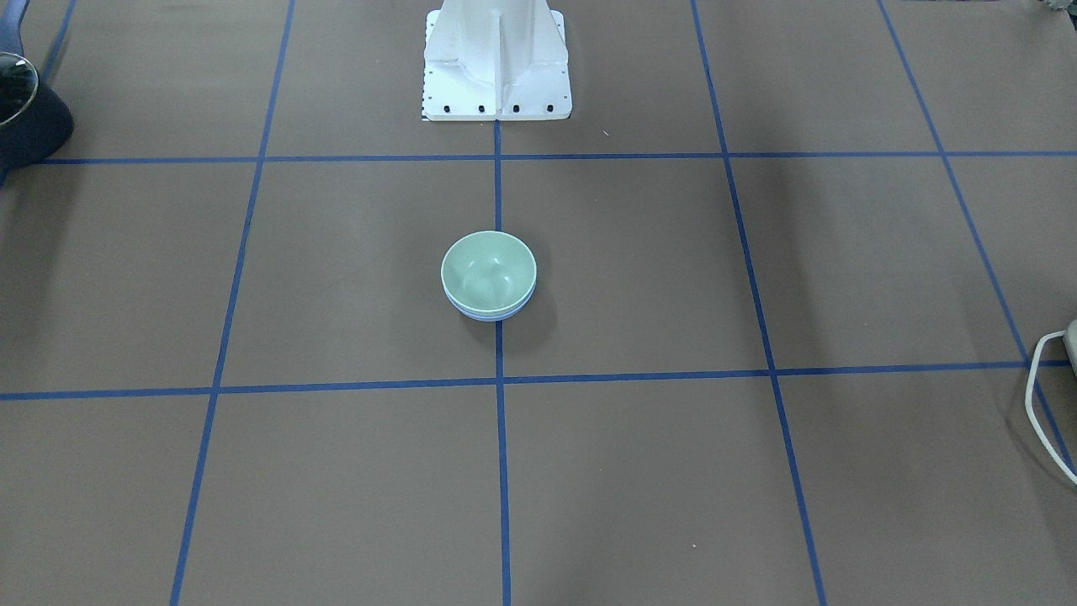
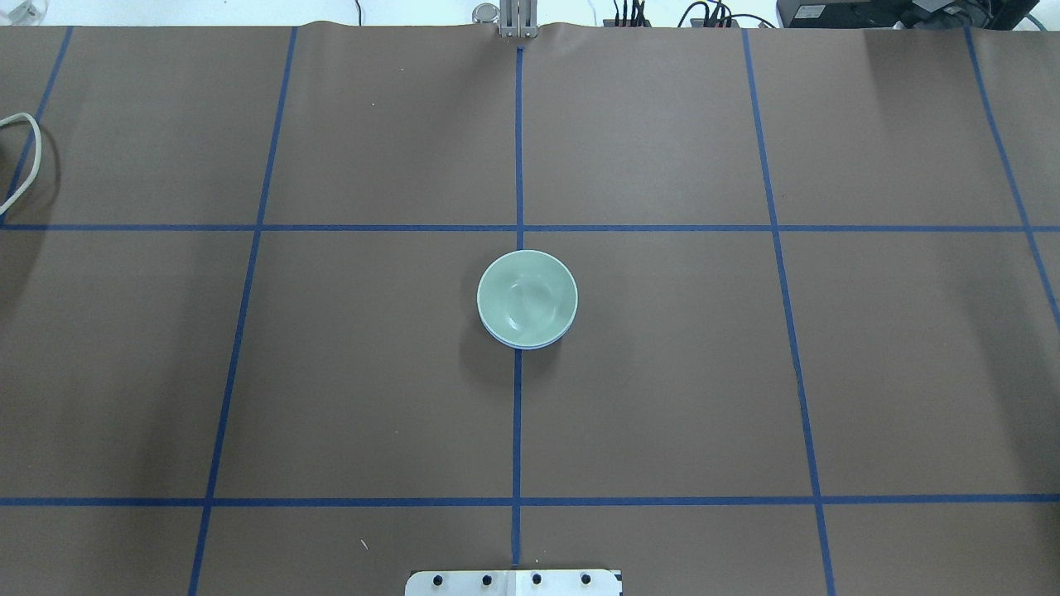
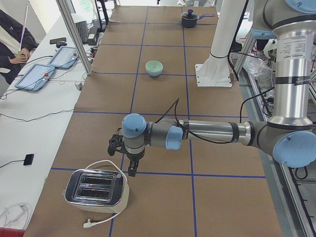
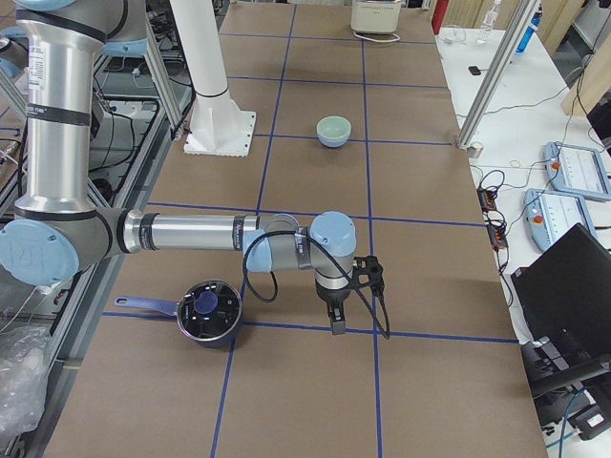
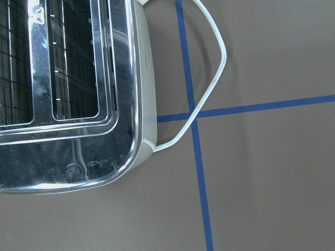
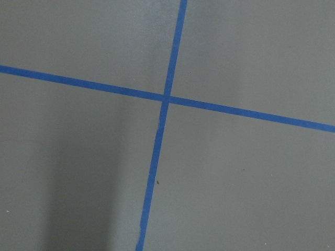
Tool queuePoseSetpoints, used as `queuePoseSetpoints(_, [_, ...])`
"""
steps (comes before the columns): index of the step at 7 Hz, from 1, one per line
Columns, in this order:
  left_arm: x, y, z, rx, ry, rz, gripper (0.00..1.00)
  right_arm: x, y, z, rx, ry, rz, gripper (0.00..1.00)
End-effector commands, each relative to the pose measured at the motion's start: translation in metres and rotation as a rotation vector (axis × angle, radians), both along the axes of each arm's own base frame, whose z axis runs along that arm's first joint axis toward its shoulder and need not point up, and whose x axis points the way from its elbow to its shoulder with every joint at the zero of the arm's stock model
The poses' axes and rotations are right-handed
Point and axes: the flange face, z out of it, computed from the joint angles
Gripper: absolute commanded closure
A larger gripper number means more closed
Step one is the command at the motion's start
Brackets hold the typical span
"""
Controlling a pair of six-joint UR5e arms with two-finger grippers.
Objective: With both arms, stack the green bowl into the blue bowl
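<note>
The green bowl (image 1: 488, 273) sits nested inside the blue bowl (image 1: 490, 317) at the table's centre; only a thin blue rim shows beneath it. The pair also shows in the overhead view (image 2: 527, 296). Both arms are far from the bowls, at opposite ends of the table. My left gripper (image 3: 132, 170) hangs over the table next to a toaster. My right gripper (image 4: 336, 322) hangs over a tape crossing next to a pot. Each shows only in a side view, so I cannot tell whether it is open or shut. Neither wrist view shows fingers or bowls.
A chrome toaster (image 3: 96, 190) with a white cord (image 5: 212, 89) stands at the left end. A dark pot (image 4: 208, 310) with a blue handle stands at the right end. The white pedestal (image 1: 496, 59) stands behind the bowls. An operator sits beside the table (image 3: 12, 42).
</note>
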Motion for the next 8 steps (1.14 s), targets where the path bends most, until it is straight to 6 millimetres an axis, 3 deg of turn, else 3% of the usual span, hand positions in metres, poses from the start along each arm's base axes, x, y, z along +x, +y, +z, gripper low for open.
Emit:
queuePoseSetpoints(1, [-0.0007, 0.0019, 0.0009, -0.002, 0.000, -0.002, 0.01, -0.0002, -0.0006, -0.0002, -0.008, -0.003, 0.010, 0.00])
queuePoseSetpoints(8, [-0.0028, 0.0042, 0.0026, -0.014, 0.002, -0.006, 0.01, -0.0020, 0.0008, -0.0018, -0.001, -0.019, 0.009, 0.00])
